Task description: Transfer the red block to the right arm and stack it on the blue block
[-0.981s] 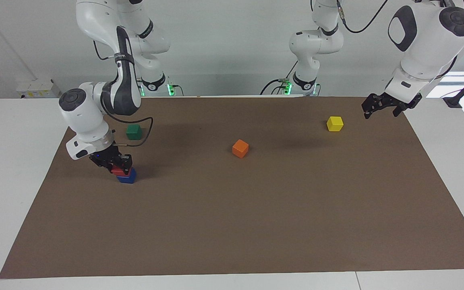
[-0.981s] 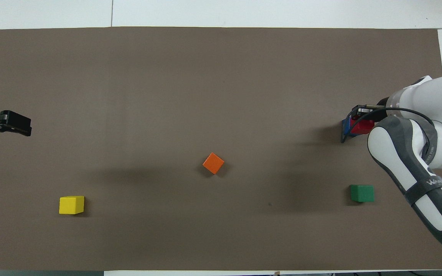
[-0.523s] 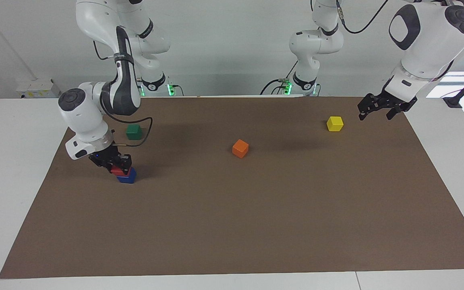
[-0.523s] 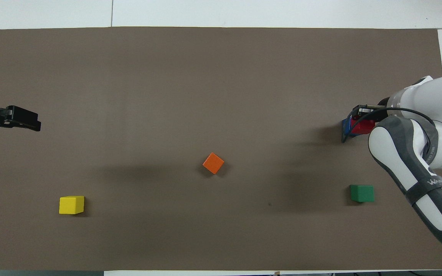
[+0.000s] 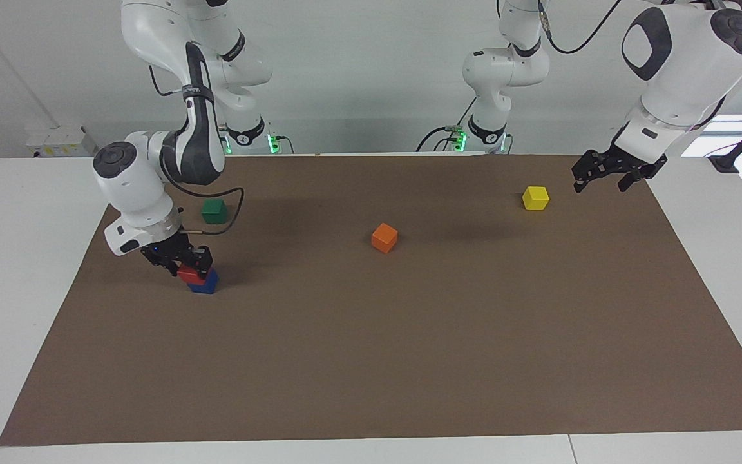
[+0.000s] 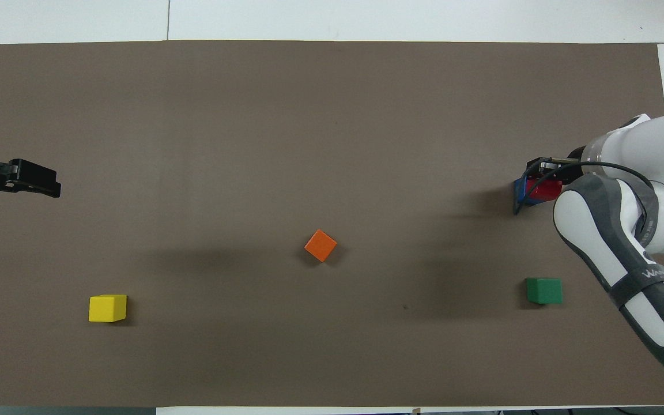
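The right gripper sits low with its jaws opening around the red block, leaving it on the blue block farther out than the green cube, while the left gripper waits open-jawed over the mat's edge beside the yellow cube.

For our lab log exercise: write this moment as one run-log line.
right hand: at small glossy red cube | red cube: on small blue cube | left hand: waiting beside small yellow cube
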Controlling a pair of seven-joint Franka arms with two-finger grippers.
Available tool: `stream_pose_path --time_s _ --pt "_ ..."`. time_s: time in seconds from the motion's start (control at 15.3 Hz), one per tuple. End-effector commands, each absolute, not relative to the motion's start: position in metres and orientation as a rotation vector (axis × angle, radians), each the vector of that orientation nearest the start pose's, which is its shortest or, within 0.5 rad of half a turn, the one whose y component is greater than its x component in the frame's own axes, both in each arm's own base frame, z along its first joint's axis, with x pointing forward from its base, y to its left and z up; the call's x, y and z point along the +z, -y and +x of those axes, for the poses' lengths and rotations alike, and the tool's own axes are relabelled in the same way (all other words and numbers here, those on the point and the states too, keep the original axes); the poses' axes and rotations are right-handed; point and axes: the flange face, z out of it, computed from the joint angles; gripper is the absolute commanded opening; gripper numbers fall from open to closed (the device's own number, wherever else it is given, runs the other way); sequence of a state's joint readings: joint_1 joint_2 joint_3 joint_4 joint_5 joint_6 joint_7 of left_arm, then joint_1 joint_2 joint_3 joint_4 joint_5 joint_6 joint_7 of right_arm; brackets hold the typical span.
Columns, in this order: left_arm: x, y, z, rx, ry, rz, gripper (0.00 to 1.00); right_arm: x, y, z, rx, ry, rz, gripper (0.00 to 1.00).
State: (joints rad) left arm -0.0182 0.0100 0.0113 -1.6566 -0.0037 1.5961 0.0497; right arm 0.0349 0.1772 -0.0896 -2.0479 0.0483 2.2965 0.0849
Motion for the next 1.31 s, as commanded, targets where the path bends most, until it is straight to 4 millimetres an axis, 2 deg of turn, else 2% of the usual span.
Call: stream_pose_path --time_s 0.0,0.13,0.26,0.52,0.72,0.92,1.24 --pt "0.581 0.003 0.549 0.094 -0.097 -3.133 1.0 0.373 0.027 0.584 -0.101 -0.27 -3.111 0.9" --pt "0.581 0.003 0.549 0.094 -0.097 -3.133 1.0 0.387 0.023 0.589 -0.09 -0.268 -3.101 0.96" --pt "0.581 0.001 0.549 0.094 -0.092 -3.133 1.0 0.407 0.02 0.595 -0.071 -0.255 -3.101 0.96" --pt "0.581 0.003 0.549 0.094 -0.097 -3.133 1.0 0.473 0.012 0.601 -0.018 -0.217 -3.099 0.99" --pt "0.581 0.002 0.549 0.096 -0.095 -3.133 1.0 0.526 0.012 0.588 -0.071 -0.206 -3.092 1.0" --pt "0.581 0.003 0.549 0.096 -0.097 -3.133 1.0 0.573 0.009 0.565 -0.099 -0.193 -3.086 1.0" --pt "0.581 0.002 0.549 0.094 -0.095 -3.133 1.0 0.617 0.009 0.547 0.032 -0.122 -3.095 1.0"
